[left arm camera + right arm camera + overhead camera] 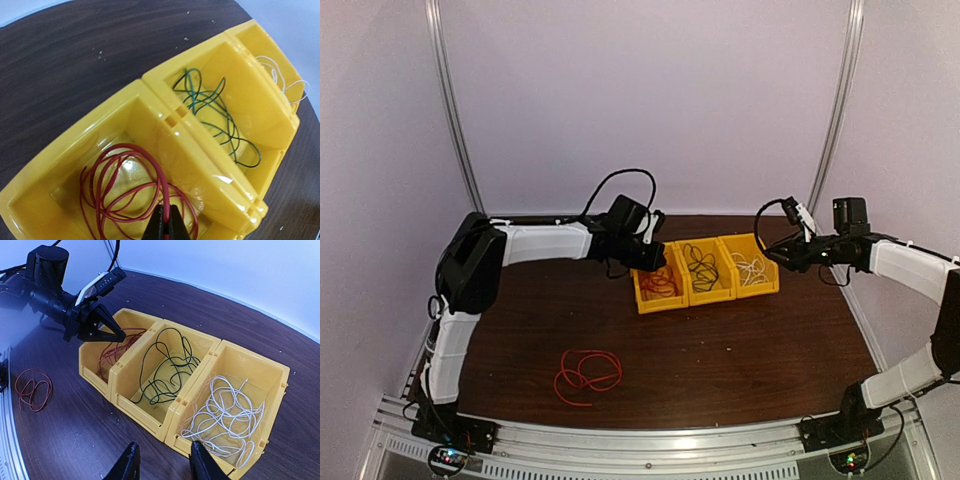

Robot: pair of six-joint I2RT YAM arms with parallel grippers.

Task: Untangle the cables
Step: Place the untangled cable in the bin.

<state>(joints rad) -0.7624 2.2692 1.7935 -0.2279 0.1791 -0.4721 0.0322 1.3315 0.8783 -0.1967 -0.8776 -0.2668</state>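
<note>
Three yellow bins stand in a row. My left gripper (pixel 165 220) is shut on a red cable (pixel 125 185) whose loops lie in the left bin (pixel 656 284); it hovers over that bin (pixel 97 327). A dark green cable (pixel 165 367) lies coiled in the middle bin (pixel 703 268). A white cable (pixel 225 410) lies in the right bin (pixel 752 264). A second coil of red cable (pixel 586 374) lies loose on the table at the front left. My right gripper (pixel 162 462) is open and empty, above the table just in front of the bins.
The dark wooden table (pixel 760 350) carries the bins near its back middle. White walls and two metal posts stand behind. Both arm bases sit on the rail at the near edge.
</note>
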